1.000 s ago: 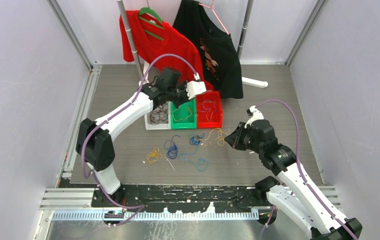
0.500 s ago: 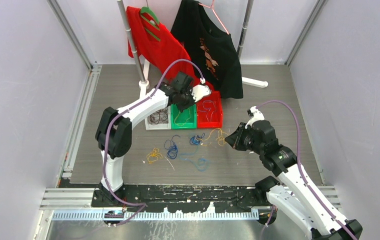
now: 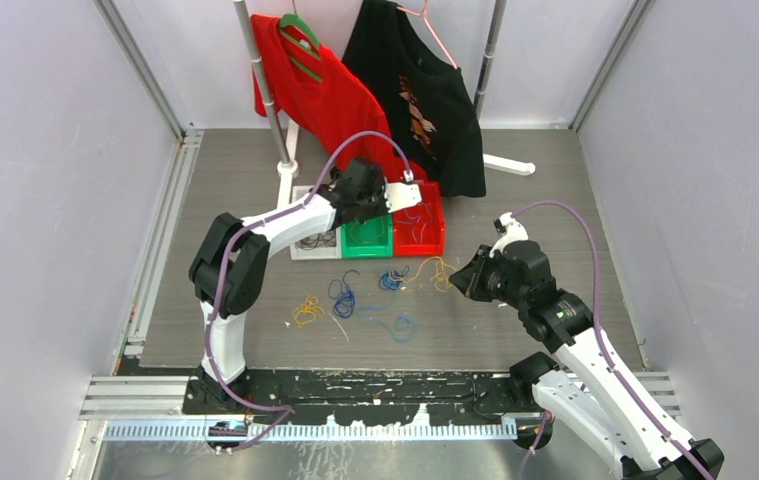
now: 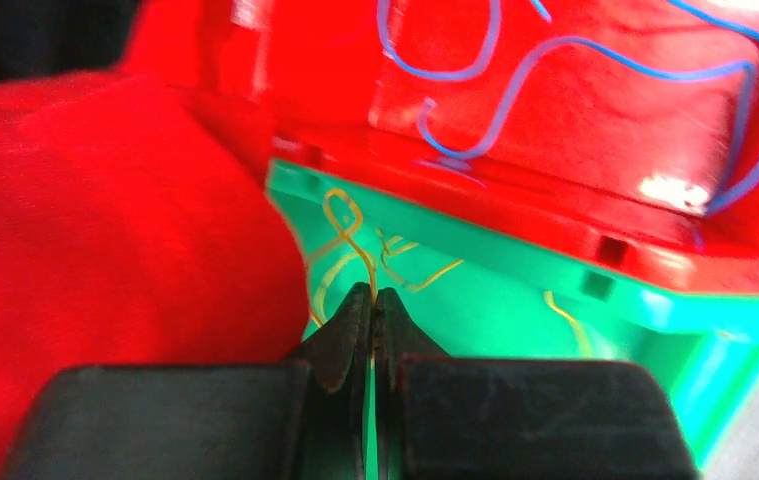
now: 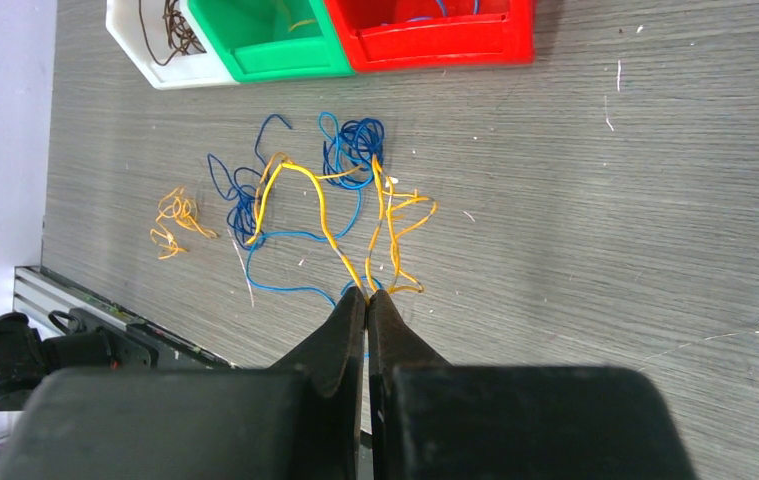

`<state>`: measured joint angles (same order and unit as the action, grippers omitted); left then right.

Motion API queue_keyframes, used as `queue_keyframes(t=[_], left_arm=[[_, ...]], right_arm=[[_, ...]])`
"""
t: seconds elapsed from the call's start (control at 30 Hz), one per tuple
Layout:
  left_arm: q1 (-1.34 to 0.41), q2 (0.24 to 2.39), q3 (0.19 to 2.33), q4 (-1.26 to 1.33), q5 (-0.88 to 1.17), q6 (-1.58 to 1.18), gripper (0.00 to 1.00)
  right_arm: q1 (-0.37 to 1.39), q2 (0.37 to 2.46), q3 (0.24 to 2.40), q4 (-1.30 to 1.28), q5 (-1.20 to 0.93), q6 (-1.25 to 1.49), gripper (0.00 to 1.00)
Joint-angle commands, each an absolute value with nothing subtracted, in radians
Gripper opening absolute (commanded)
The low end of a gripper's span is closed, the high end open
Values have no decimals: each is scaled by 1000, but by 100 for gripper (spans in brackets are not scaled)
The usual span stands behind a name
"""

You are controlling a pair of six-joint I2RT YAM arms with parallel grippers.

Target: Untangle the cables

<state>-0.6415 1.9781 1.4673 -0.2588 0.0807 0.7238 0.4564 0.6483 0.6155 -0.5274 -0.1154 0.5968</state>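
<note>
The cables lie loose on the table: a blue and yellow tangle, a small orange clump to its left, and the same spread in the top view. My right gripper is shut on yellow strands that run from this tangle; in the top view it sits at the tangle's right edge. My left gripper is shut on a thin yellow cable above the green bin; from above it hangs over that bin.
A white bin with dark wires and a red bin with blue wires flank the green one. A red shirt and a black shirt hang on a rack just behind the bins; the red cloth is close to my left fingers.
My left arm has swung in and brought its gripper down over the green bin, still pinching the yellow cable. The right arm and the table cables have not moved.
</note>
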Motion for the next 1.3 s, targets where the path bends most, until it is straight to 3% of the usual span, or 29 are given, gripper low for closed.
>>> queue_keyframes(t=[0.0, 0.27, 0.43, 0.5, 0.63, 0.93, 1.07, 1.27], left_arm=[[-612, 2008, 1510, -60, 82, 829, 0], [-587, 1989, 1517, -198, 207, 804, 2], [-584, 1941, 1550, -452, 313, 781, 43], [-583, 1925, 1578, -541, 329, 773, 67], [-568, 1882, 1646, -679, 369, 758, 86], [-551, 1802, 1916, -1189, 633, 770, 87], [-580, 1739, 1910, -1179, 752, 649, 87], [-721, 1667, 1768, -973, 680, 541, 87]], right_arm=[[460, 650, 624, -489, -101, 599, 1], [460, 649, 626, -495, -94, 601, 1], [460, 664, 638, -495, -100, 604, 1], [460, 667, 647, -498, -100, 604, 1], [460, 666, 657, -500, -101, 598, 1], [461, 702, 715, -502, -144, 565, 1], [461, 736, 755, -474, -212, 545, 1], [460, 804, 833, -428, -354, 563, 1]])
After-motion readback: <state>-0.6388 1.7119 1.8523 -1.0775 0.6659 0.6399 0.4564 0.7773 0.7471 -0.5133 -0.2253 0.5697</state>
